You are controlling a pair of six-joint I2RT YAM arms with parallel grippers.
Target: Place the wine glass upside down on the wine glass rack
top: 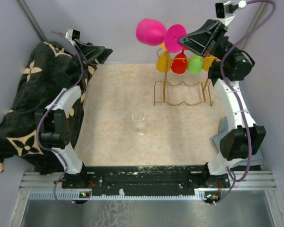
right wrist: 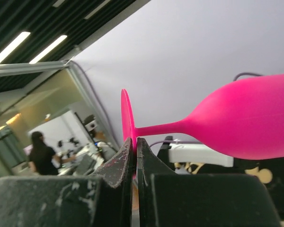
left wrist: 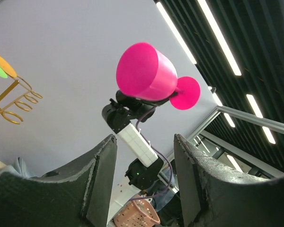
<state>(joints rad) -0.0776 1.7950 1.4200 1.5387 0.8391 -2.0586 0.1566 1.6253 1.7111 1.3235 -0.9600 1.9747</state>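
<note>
While sideways, seemingly above the rack (top: 163,87): pink wine glass (top: 151,31), foot pinched in right hand (right wrist: 134,143); left hand (left wrist: 145,142) agape.

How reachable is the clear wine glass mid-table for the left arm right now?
Likely yes: the clear stemmed wine glass stands alone, nothing beside it, and the left pincer is open and empty, raised off to its left.
</note>
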